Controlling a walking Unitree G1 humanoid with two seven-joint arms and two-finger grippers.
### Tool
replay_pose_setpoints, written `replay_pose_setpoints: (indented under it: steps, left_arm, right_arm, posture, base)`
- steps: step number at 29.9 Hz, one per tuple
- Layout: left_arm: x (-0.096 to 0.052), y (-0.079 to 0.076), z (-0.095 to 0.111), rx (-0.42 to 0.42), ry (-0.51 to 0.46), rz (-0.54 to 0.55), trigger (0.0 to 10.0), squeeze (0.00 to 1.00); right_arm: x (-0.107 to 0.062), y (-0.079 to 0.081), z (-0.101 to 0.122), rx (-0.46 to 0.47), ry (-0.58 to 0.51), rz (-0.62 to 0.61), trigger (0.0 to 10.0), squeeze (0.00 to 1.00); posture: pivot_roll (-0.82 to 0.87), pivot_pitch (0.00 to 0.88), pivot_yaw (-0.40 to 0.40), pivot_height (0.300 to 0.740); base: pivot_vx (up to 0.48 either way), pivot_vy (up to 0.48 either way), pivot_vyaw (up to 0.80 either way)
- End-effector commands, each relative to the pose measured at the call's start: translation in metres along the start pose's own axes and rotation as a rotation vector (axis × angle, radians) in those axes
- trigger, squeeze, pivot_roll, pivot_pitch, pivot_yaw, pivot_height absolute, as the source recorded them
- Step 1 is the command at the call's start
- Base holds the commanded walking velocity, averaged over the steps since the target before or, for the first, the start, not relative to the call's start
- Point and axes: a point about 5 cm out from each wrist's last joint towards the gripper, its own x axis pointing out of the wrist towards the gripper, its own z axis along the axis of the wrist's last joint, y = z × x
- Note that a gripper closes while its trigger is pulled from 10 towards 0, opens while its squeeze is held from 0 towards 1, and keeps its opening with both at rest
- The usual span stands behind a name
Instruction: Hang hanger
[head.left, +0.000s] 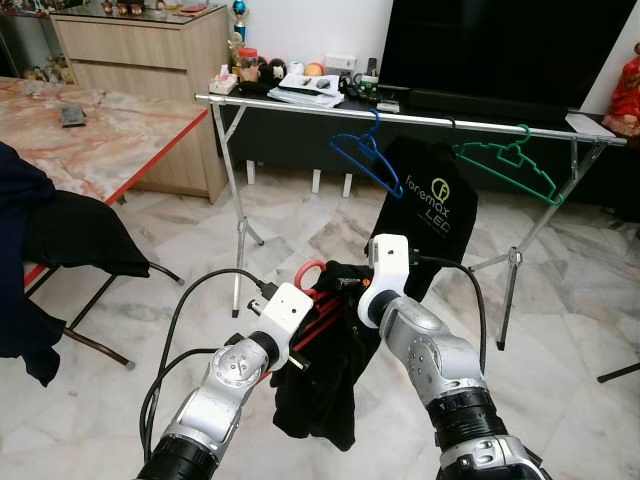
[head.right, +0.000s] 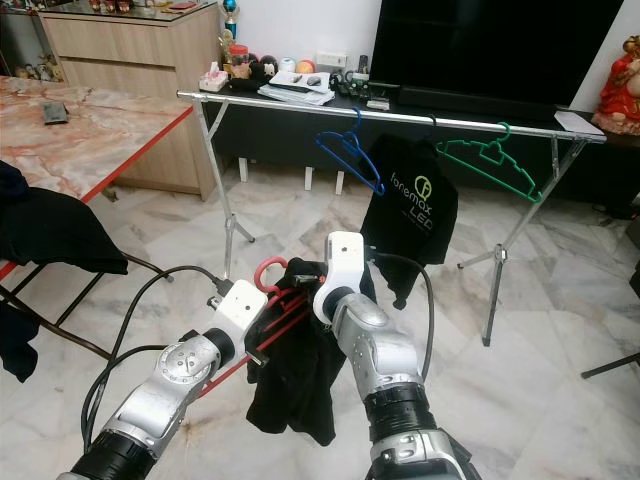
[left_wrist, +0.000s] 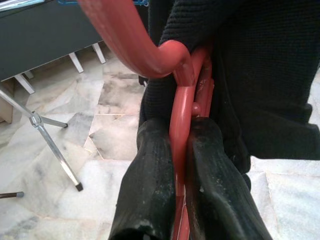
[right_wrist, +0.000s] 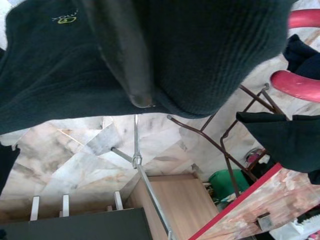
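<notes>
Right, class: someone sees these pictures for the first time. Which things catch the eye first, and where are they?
The red hanger with a black garment draped on it stands out at centre, clamped by the left gripper with the right gripper against the cloth. Behind it a metal rail crosses the room, carrying a blue hanger, a black shirt and a green hanger.

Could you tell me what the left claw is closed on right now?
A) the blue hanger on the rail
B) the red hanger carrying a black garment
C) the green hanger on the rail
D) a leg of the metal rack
B: the left wrist view shows the left claw with its two black fingers pressed against either side of the red hanger, which is draped with the black garment.
</notes>
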Motion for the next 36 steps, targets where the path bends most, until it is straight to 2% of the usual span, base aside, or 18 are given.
replay_pose_setpoints:
  steps: [1,8,11,12,15,16,17,19,23,24,25,26,27,30,36]
  left_arm:
    - [0.002,0.000,0.006,-0.001,-0.027,-0.005,10.0,0.00]
    - [0.002,-0.003,0.005,-0.001,-0.024,-0.024,10.0,0.00]
    - [0.002,-0.004,0.005,-0.001,-0.022,-0.028,10.0,0.00]
    - [0.002,-0.004,0.005,-0.001,-0.021,-0.030,10.0,0.00]
    - [0.002,-0.004,0.005,-0.001,-0.021,-0.030,10.0,0.00]
    - [0.002,-0.004,0.005,-0.001,-0.020,-0.030,10.0,0.00]
    - [0.002,-0.004,0.005,-0.001,-0.020,-0.030,10.0,0.00]
    - [0.001,-0.001,0.004,-0.001,-0.022,-0.015,10.0,0.00]
    - [0.001,0.000,0.004,-0.001,-0.021,-0.011,10.0,0.00]
    - [0.001,0.000,0.004,-0.001,-0.021,-0.014,10.0,0.00]
    - [0.001,0.000,0.004,-0.001,-0.021,-0.014,10.0,0.00]
    - [0.001,-0.001,0.004,0.000,-0.021,-0.021,10.0,0.00]
    - [0.001,-0.003,0.003,0.002,-0.019,-0.040,10.0,0.00]
    - [0.001,-0.005,0.003,0.002,-0.020,-0.047,10.0,0.00]
    - [0.001,-0.006,0.003,-0.001,-0.022,-0.052,10.0,0.00]
  right_arm:
    - [-0.002,0.000,0.015,-0.008,-0.058,0.000,10.0,0.69]
    - [-0.002,-0.001,0.016,-0.017,-0.061,-0.009,10.0,0.70]
    - [-0.003,0.001,0.019,-0.053,-0.064,0.024,10.0,0.69]
    - [-0.006,0.004,0.019,-0.140,-0.054,0.067,10.0,0.68]
    - [-0.006,0.004,0.019,-0.140,-0.054,0.067,10.0,0.68]
    - [-0.007,0.005,0.018,-0.187,-0.045,0.086,10.0,0.68]
    - [-0.007,0.005,0.018,-0.187,-0.045,0.086,10.0,0.68]
    - [-0.021,-0.004,0.016,-0.341,-0.010,0.133,10.0,0.65]
    - [-0.028,-0.016,0.017,-0.402,0.010,0.106,10.0,0.63]
    - [-0.030,-0.021,0.018,-0.419,0.016,0.074,10.0,0.58]
    - [-0.030,-0.021,0.018,-0.419,0.016,0.074,10.0,0.58]
    - [-0.031,-0.028,0.018,-0.435,0.021,0.035,10.0,0.40]
    - [-0.032,-0.041,0.019,-0.467,0.034,-0.049,10.0,0.00]
    - [-0.034,-0.048,0.020,-0.526,0.047,-0.083,10.0,0.00]
    - [-0.038,-0.052,0.025,-0.564,0.052,-0.072,10.0,0.00]
  posture:
    - [-0.03,0.000,-0.058,0.740]
    - [-0.03,0.000,-0.057,0.740]
    - [-0.03,0.000,-0.058,0.740]
    - [-0.03,0.000,-0.058,0.740]
    - [-0.03,0.000,-0.058,0.740]
    - [-0.03,0.000,-0.059,0.740]
    - [-0.03,0.000,-0.059,0.740]
    - [-0.03,0.000,-0.060,0.740]
    - [-0.03,0.000,-0.059,0.740]
    - [-0.04,0.000,-0.058,0.740]
    - [-0.04,0.000,-0.058,0.740]
    - [-0.04,0.000,-0.058,0.740]
    - [-0.04,0.000,-0.057,0.740]
    - [-0.04,0.000,-0.056,0.740]
    - [-0.03,0.000,-0.055,0.740]
  base:
    - [0.000,0.000,0.00]
    - [0.000,0.000,0.00]
    - [0.000,0.000,0.00]
    - [0.000,0.000,0.00]
    - [0.000,0.000,0.00]
    - [0.000,0.000,0.00]
    - [0.000,0.000,0.00]
    - [0.000,0.000,0.00]
    - [0.000,0.000,0.00]
    - [0.000,0.000,0.00]
    - [0.000,0.000,0.00]
    - [0.000,0.000,0.00]
    - [0.000,0.000,0.00]
    - [0.000,0.000,0.00]
    - [0.000,0.000,0.00]
